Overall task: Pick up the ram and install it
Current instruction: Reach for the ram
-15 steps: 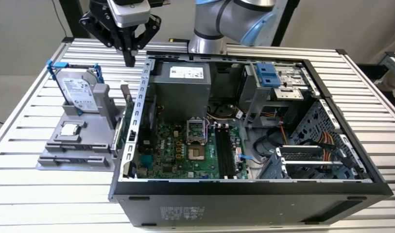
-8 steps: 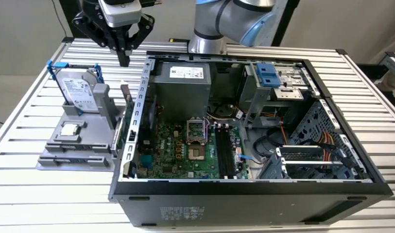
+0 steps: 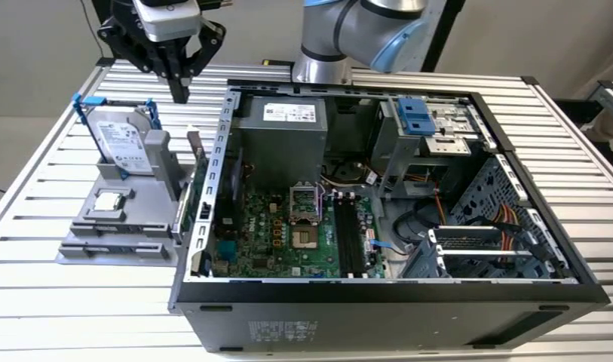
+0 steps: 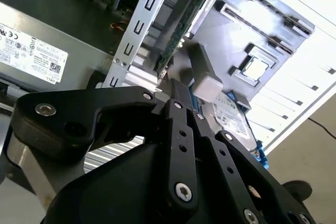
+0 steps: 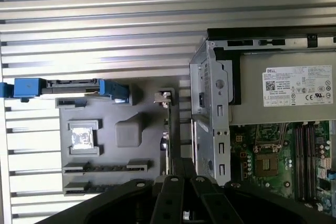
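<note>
The fingers (image 4: 181, 129) are drawn together, with nothing held between them. The gripper (image 3: 180, 93) is pointed straight down and hangs above the far end of the expansion card, apart from it. In the first wrist view, the expansion card is seen edge-on, set upright in a slot along the grey holder (image 3: 115, 226), on the side just beside the outer wall of the computer case (image 3: 387, 290). On the same holder, a hard drive (image 3: 120, 143) with blue clips is stood at the far end and a square processor chip (image 3: 107, 201) is laid nearer, both toward the exterior view's left of the expansion card. Inside the open case, the motherboard (image 3: 276, 234) is exposed, and its long black slots (image 3: 348, 234) are seen at the board's right in the exterior view. Holder and case are rested on a ribbed metal table (image 3: 44, 302).
</note>
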You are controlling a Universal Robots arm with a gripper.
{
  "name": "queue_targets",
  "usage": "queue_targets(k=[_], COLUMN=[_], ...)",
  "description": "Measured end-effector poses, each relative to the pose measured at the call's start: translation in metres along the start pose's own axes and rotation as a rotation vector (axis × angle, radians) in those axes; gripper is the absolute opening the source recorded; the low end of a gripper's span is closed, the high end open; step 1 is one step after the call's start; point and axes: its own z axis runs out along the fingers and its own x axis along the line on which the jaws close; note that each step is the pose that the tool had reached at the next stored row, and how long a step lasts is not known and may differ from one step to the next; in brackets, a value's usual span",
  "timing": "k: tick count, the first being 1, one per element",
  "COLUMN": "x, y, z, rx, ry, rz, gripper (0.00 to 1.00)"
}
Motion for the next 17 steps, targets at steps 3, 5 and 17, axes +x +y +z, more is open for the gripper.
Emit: queue_targets(k=[3, 5, 17], x=[0.006, 0.0102, 0.034], y=[-0.0004, -0.0007, -0.0024], z=[-0.0002, -0.0002, -0.0008], rx=[0.0001, 0.0, 0.0001], ry=[0.0, 0.0, 0.0001], rz=[0.0, 0.0, 0.0], gripper=[0.0, 0.0, 0.0])
